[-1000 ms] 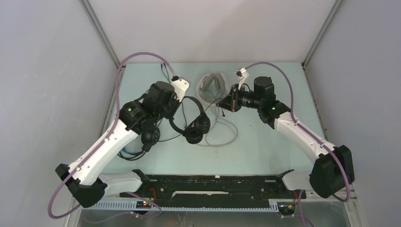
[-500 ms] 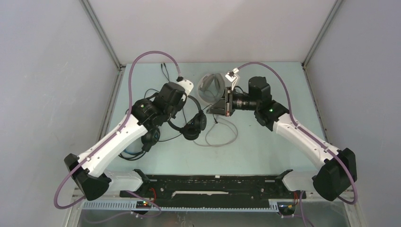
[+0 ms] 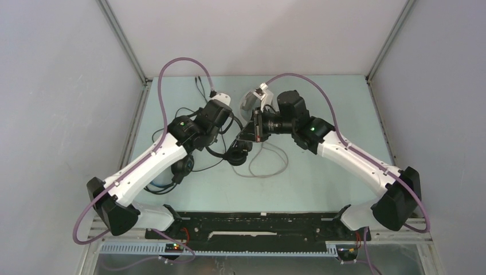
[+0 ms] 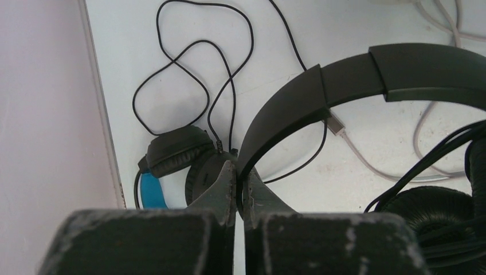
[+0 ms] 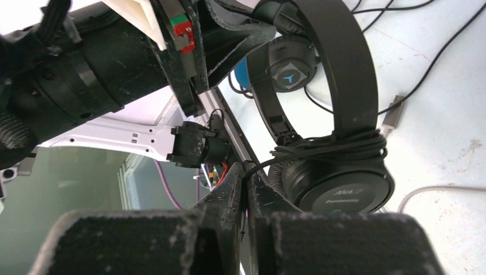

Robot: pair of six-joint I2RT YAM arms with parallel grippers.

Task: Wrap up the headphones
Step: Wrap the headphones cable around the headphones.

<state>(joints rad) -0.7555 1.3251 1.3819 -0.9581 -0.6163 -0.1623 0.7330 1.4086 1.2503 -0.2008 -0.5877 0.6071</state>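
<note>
Left gripper (image 4: 238, 189): closed on the curved headband (image 4: 401, 69) of the small all-black over-ear headphones (image 3: 236, 152), mid-table.
Right gripper (image 5: 245, 183): pinching their thin black cable (image 5: 321, 146), looped above the earcup (image 5: 338, 183).
Risk: I fear slack lets the loops slide off.

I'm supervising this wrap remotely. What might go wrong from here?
The thin black cable pinched in the right gripper may slip, loosening the coils on the all-black over-ear headphones. The left gripper holds the headband at its tips only; a pull might twist it free. Both wrists sit close and might collide.
</note>
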